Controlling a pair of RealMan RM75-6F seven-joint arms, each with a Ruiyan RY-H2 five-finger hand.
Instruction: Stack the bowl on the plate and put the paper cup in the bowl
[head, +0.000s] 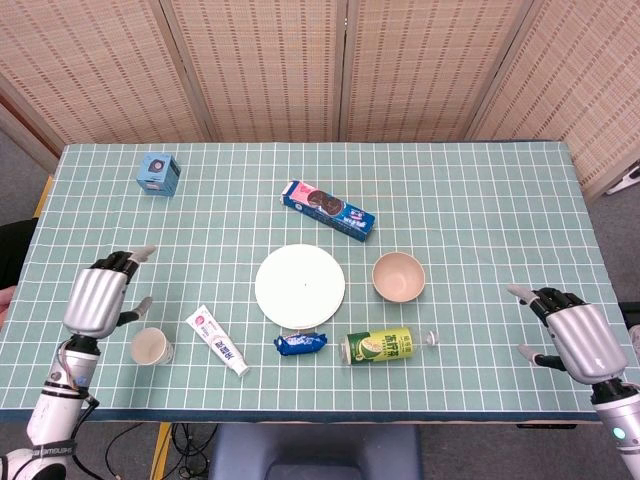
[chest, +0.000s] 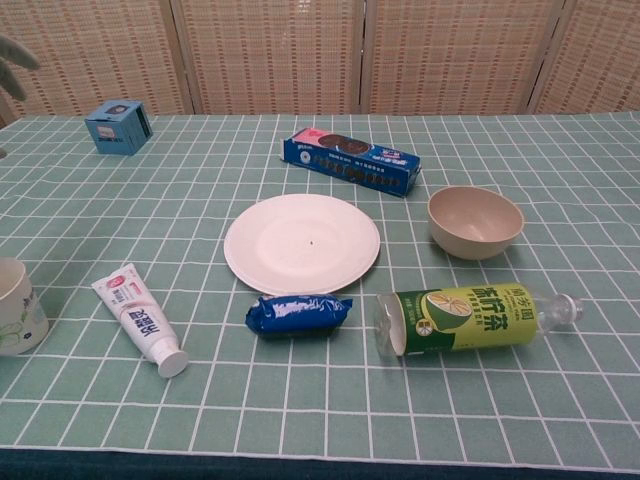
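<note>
A white plate lies flat mid-table. To its right a beige bowl stands upright on the cloth, apart from the plate. The paper cup stands upright near the front left. My left hand hovers open just above and left of the cup, holding nothing; only a fingertip of it shows in the chest view. My right hand is open at the front right edge, well away from the bowl.
A toothpaste tube, a blue snack packet and a green tea bottle lie in a row in front of the plate. A blue biscuit box lies behind it. A small blue cube box sits far left.
</note>
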